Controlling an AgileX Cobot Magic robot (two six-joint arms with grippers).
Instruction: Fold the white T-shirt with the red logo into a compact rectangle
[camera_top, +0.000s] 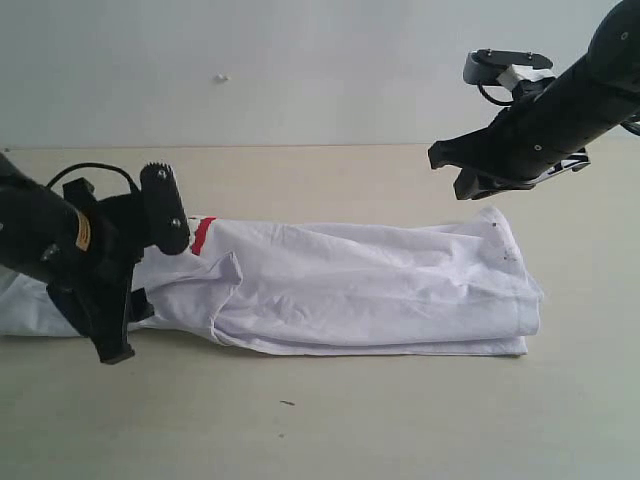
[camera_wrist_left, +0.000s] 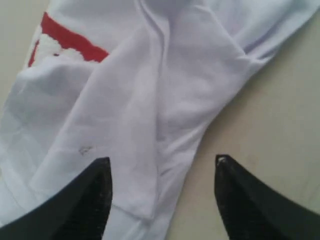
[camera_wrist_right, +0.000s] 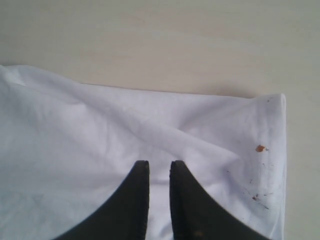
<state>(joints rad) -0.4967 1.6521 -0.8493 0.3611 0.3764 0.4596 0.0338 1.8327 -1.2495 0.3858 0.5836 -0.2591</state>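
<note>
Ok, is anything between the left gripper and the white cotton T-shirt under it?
Nothing visible. The left gripper hangs open directly over the white cotton T-shirt, near its red logo; only the beige tabletop shows beside the cloth.

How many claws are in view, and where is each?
2. The left claw, open, is low over the left end of the white T-shirt; the right claw is raised above its right end.
</note>
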